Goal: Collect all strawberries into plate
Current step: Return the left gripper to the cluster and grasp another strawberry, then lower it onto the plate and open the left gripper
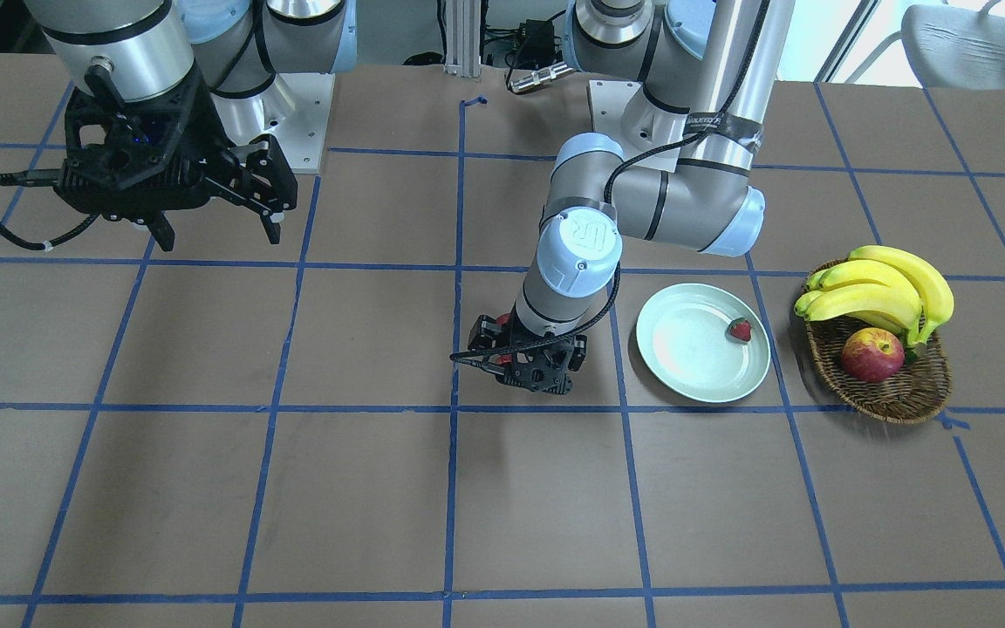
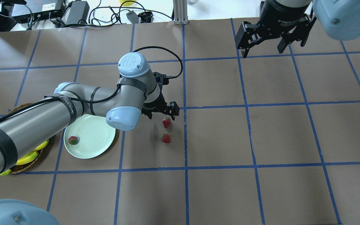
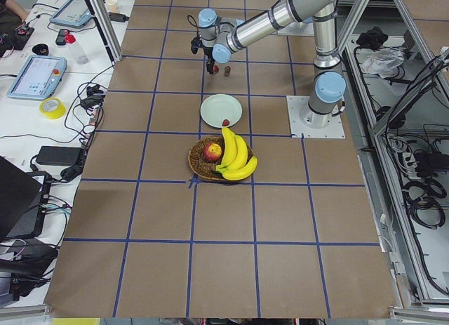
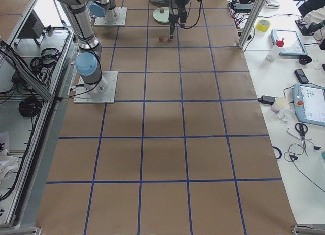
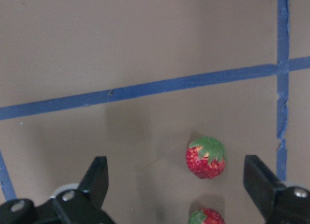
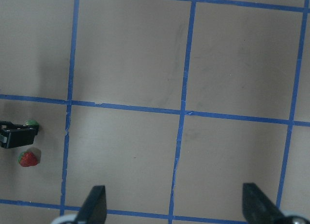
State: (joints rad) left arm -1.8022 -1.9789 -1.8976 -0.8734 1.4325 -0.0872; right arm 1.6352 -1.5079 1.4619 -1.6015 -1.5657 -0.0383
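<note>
Flanking a red, seed-dotted, green-capped strawberry [image 5: 206, 157], lower right, with spread left fingers [image 5: 97, 178]; spreading right fingers [image 6: 97, 204] too; displaying "UR" on joint cap [image 2: 132, 62].

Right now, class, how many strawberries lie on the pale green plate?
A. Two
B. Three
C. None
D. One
D: only one strawberry lies on the plate, near its rim. The second strawberry and the third strawberry lie on the brown table, apart from the plate.
</note>
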